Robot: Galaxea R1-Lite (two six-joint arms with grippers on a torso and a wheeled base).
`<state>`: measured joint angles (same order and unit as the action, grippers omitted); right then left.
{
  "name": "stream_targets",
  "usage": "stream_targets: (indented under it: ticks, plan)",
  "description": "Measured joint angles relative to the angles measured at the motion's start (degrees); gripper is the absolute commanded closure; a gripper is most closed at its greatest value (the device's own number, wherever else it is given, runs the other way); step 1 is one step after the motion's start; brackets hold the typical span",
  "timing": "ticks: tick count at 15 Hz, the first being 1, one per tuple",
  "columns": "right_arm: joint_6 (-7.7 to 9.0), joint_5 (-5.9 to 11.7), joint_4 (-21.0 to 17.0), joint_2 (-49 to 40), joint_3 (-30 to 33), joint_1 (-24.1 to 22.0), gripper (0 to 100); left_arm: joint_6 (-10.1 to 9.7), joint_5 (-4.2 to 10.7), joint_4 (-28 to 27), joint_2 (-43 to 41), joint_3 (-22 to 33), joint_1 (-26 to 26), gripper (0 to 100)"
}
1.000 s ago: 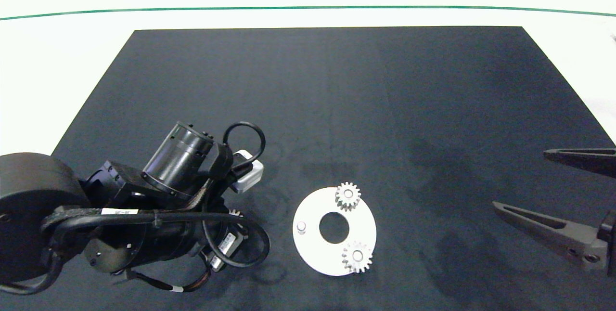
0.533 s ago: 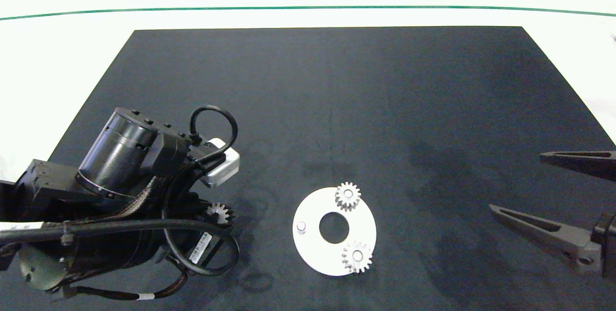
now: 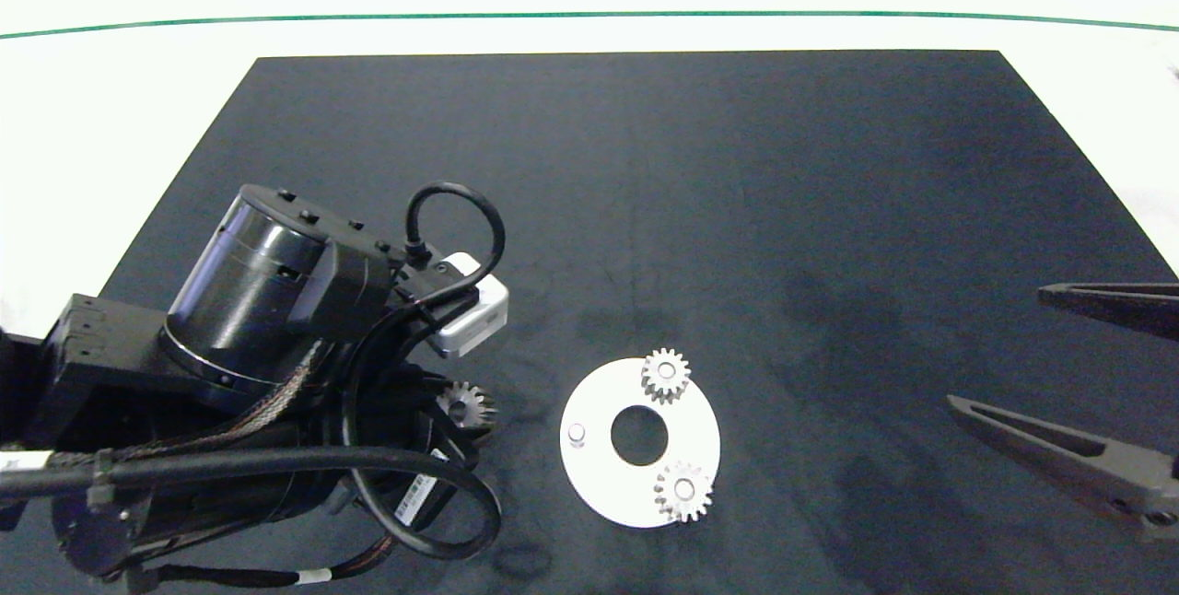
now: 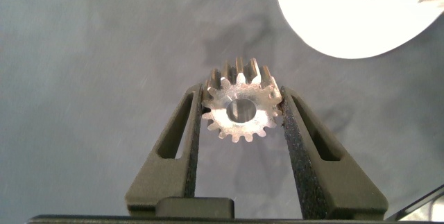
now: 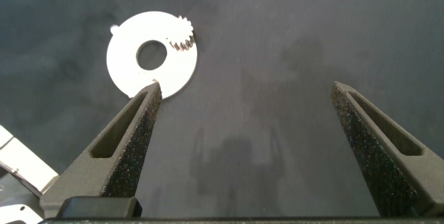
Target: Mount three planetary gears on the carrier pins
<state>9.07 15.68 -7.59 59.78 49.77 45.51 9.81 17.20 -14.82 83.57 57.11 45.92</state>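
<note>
A flat white disc [image 3: 599, 484] lies on the dark mat in the head view. Two silvery planetary gears sit on its carrier pins, one at the far side [image 3: 665, 375] and one at the near side [image 3: 683, 491]. A bare carrier pin [image 3: 577, 433] stands at the disc's left. My left gripper [image 4: 241, 107] is shut on a third planetary gear [image 4: 241, 106], held above the mat just left of the disc [image 4: 326, 23]; from the head view this gear [image 3: 467, 406] peeks out beside the arm. My right gripper [image 5: 246, 96] stands open at the right, with the disc [image 5: 128, 68] far off.
The dark mat [image 3: 645, 208] covers most of the white table, with a green line [image 3: 589, 15] along the far edge. The bulky left arm and its cables [image 3: 276, 392] fill the near left corner.
The left arm has risen a little, carrying the gear with it. The right gripper has barely shifted.
</note>
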Motion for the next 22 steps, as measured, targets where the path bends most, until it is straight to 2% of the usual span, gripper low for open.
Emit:
stream_targets:
  ticks: [5, 7, 10, 12, 14, 18, 22]
  plan:
    - [0.00, -0.05, 0.22, -2.57, 0.69, 0.20, 0, 0.60, 0.07, -0.09, 4.46, 4.05, 4.60, 93]
    - [0.07, -0.02, 0.21, -2.89, 0.69, 0.29, 0, 1.04, 0.22, -2.10, 6.10, 5.40, 5.79, 93]
    - [0.99, -0.17, 0.16, -3.06, 0.35, 0.46, 0, 1.43, 0.24, -8.98, 7.97, 9.95, 7.55, 93]
    - [1.49, -0.28, 0.18, -3.12, 0.22, 0.52, 0, 2.19, 0.24, -15.47, 9.11, 14.19, 7.83, 93]
    - [1.51, -0.27, 0.18, -3.11, 0.17, 0.88, 0, 4.29, 0.24, -19.54, 10.20, 18.14, 7.91, 93]
    - [1.51, -0.06, 0.27, -3.67, 0.04, 1.27, 0, 5.32, 0.32, -19.71, 14.81, 24.03, 8.02, 93]
    - [1.51, -0.11, 0.27, -4.47, 0.11, 1.32, 0, 5.91, 0.35, -19.60, 18.08, 27.04, 8.85, 93]
